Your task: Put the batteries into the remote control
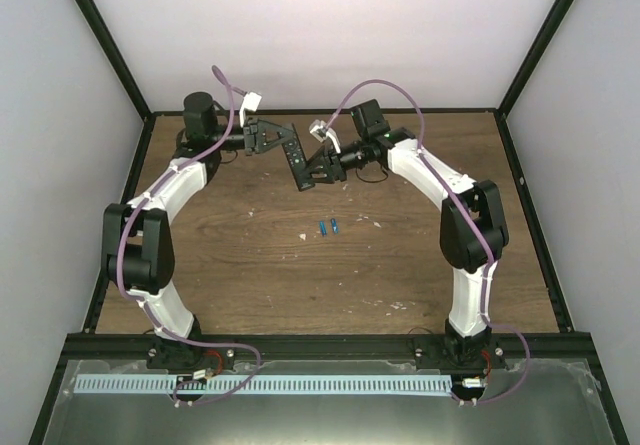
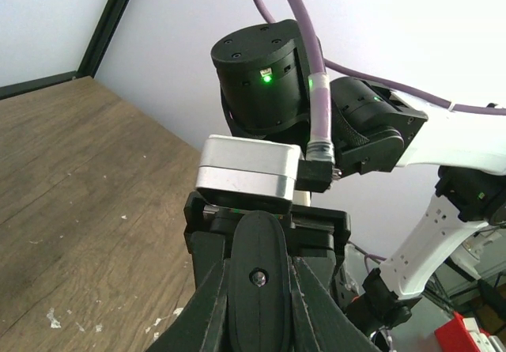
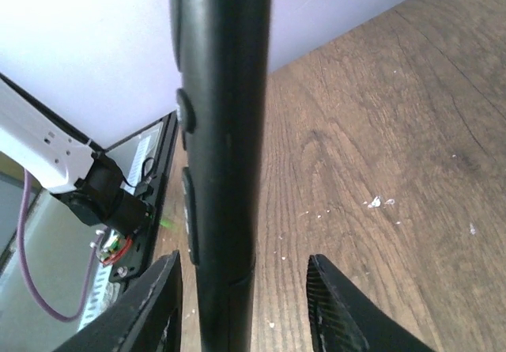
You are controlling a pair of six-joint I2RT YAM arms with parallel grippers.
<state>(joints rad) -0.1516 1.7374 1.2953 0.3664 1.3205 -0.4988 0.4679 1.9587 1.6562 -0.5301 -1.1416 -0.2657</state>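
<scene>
Left hand point(image 1: 270, 138) clamps the remote point(image 1: 293, 158) aloft near the table's point(image 1: 230, 265) far edge; right hand point(image 1: 318, 168) straddles it, open. We advise centring that hand before closing. Batteries point(image 1: 327, 227) lie mid-table.

Most of the counter point(image 1: 230, 265) is open to you across the near and middle ground. Only the two batteries point(image 1: 328, 227) lie there, just beside each other, among pale specks point(image 1: 375, 223). The crowding is at the far middle, where both arms meet at the remote control point(image 1: 295, 161). The left gripper point(image 1: 272, 137) clamps its far end. The right gripper point(image 1: 316, 167) straddles the bar, with a gap between each of its fingers point(image 3: 150, 308) and the bar. The right arm's wrist and its purple cable point(image 2: 319, 99) fill the space just ahead of the left fingers. Black frame posts point(image 1: 105, 40) and the side walls stand close to both elbows.
</scene>
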